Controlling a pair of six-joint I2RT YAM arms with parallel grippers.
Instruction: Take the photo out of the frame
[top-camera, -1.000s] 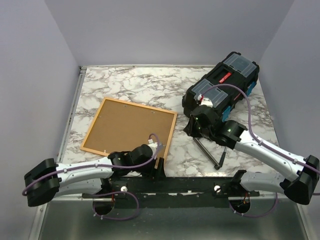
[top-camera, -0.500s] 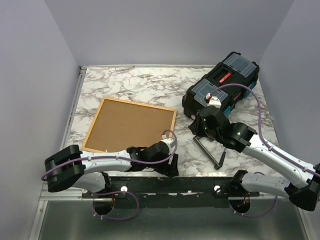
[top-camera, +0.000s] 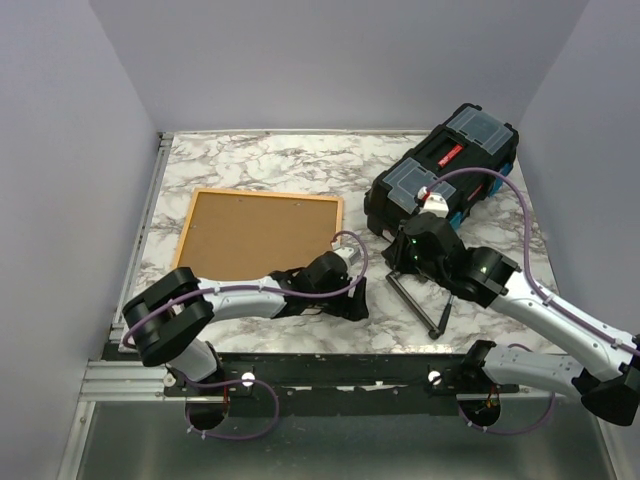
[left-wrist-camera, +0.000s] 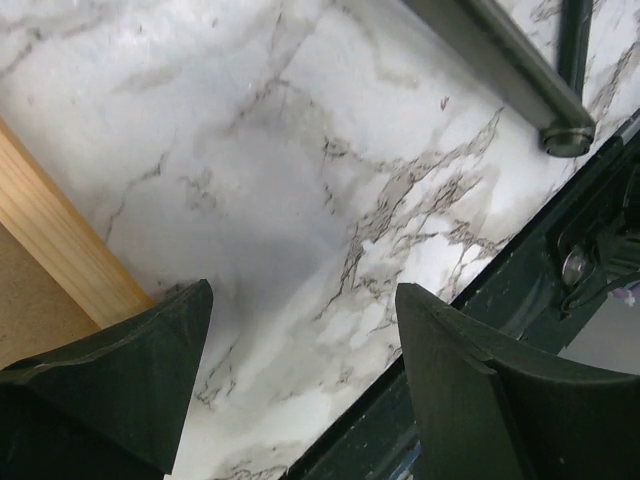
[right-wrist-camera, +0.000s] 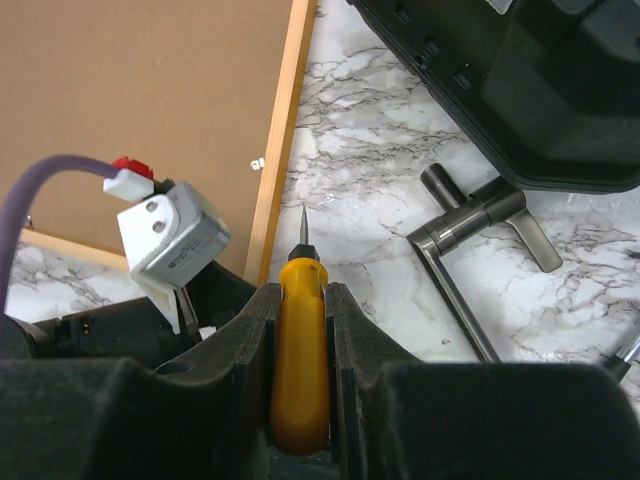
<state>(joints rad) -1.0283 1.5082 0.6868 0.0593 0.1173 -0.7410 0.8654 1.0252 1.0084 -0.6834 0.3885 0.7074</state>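
Observation:
The frame (top-camera: 270, 194) lies face down on the marble table, its orange rim around a brown backing board (top-camera: 255, 232). The photo's picture side is hidden. My left gripper (top-camera: 352, 302) sits low at the frame's near right corner. In the left wrist view it (left-wrist-camera: 300, 300) is open over bare marble, with the frame's wooden edge (left-wrist-camera: 60, 250) beside the left finger. My right gripper (top-camera: 408, 250) hovers right of the frame, shut on a yellow-handled screwdriver (right-wrist-camera: 300, 350). The screwdriver's tip points at the marble next to the frame's edge (right-wrist-camera: 285, 130).
A black toolbox (top-camera: 445, 175) stands at the back right. A grey metal T-handled tool (top-camera: 420, 300) lies on the marble between the arms, under my right gripper. A black rail (top-camera: 330, 365) runs along the table's near edge.
The frame has turned and slid toward the back left, now squarer to the table. My left arm swung right along the near edge and its jaws widened a little. The right gripper barely moved.

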